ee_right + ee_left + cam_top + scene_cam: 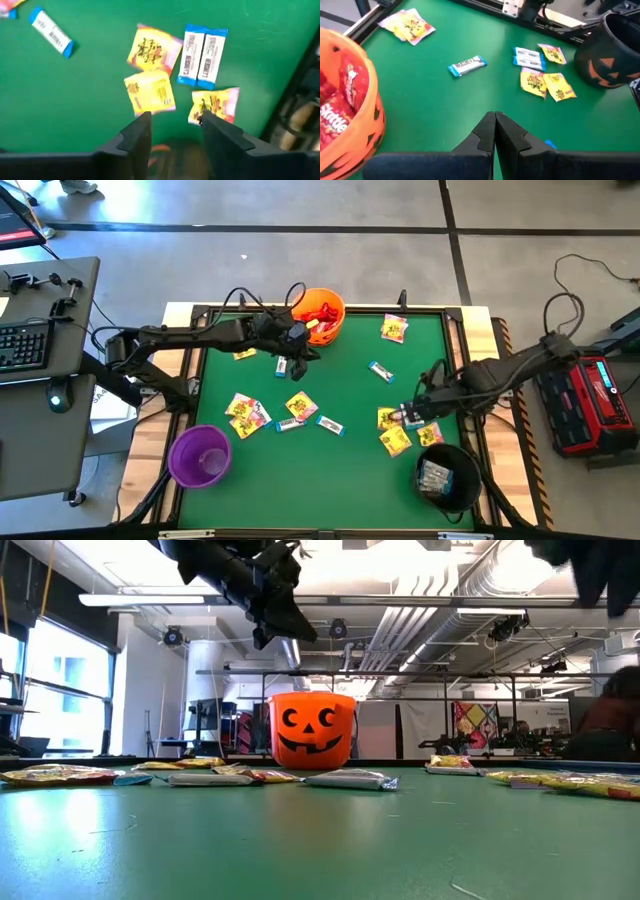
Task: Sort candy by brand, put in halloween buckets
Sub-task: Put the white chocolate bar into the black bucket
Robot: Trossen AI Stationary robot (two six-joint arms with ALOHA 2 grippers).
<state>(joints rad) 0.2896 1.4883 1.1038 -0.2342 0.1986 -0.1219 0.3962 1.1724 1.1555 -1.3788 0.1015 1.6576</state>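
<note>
Bright overhead light, blurred wrist views

— What is the green table top [350,470] made of?

— A slightly shiny sheet, smooth, framed by pale bare wood [480,320].

— And the orange round pumpkin pail [313,730] on it?

— Glossy moulded plastic. The red packets [350,87] inside it shine like foil.

— The yellow flat packets [150,90] near the black round pail [615,50]?

— Crinkled glossy film; the pail is smooth plastic.

The table [350,470] has a green top in a pale wooden frame and stands on a grey concrete floor [300,270]. A grey desk [60,300] with a keyboard [22,345] stands beside it. Ceiling pipes [440,600] and tall windows [60,690] show behind.
</note>
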